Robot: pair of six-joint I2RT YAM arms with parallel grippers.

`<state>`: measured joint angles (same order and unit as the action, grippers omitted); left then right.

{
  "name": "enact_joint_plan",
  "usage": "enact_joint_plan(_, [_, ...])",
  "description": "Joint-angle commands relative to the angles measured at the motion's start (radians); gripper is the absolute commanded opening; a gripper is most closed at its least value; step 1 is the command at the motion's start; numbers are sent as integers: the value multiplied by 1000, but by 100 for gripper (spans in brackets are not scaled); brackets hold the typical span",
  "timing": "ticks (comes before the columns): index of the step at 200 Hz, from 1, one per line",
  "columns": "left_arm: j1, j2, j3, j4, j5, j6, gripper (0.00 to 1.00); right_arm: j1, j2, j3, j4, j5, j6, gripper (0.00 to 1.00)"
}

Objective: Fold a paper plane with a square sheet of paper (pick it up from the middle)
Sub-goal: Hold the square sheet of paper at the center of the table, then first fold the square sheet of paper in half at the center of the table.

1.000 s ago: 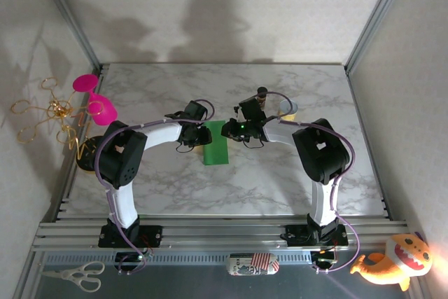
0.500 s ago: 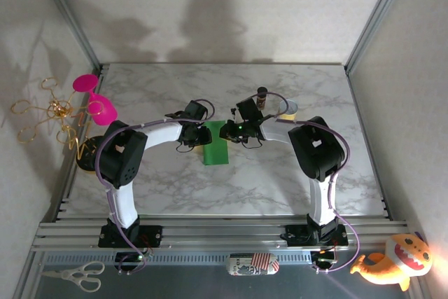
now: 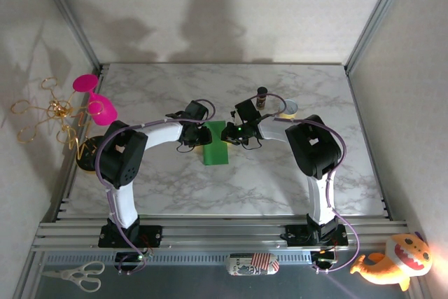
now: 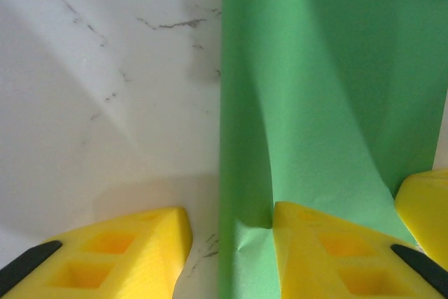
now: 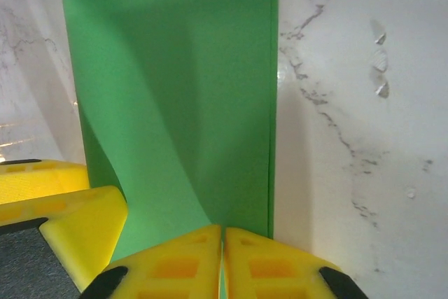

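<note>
Right claw (image 5: 222,237) presses paper (image 5: 175,89), seen at wrist.

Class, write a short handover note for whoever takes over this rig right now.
Left gripper: jaws open, one finger pressing the sheet of paper, the other on the table.
Right gripper: jaws closed, apparently pressing on the sheet.
Done: sheet folded into a narrow strip, lying mid-table between both grippers, partly bowed up.
To do: nose and wing folds.
</note>
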<state>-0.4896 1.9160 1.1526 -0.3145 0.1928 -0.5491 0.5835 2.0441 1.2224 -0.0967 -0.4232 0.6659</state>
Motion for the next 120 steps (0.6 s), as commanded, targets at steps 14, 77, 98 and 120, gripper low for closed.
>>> enact_joint_plan(14, [-2, 29, 6, -69, -69, -1, 43, 9, 70, -29, -158, 102, -29, 11])
enact_joint_plan(77, [-5, -137, 54, -30, 10, -68, 43, 9, 106, -53, -208, 174, -29, 8])
enact_joint_plan(98, [-19, -119, 55, 30, 146, -94, 36, 9, 111, -57, -214, 184, -22, 8])
enact_joint_plan(120, [-30, -77, 56, 64, 216, -113, 25, 11, 114, -62, -215, 187, -15, 8])
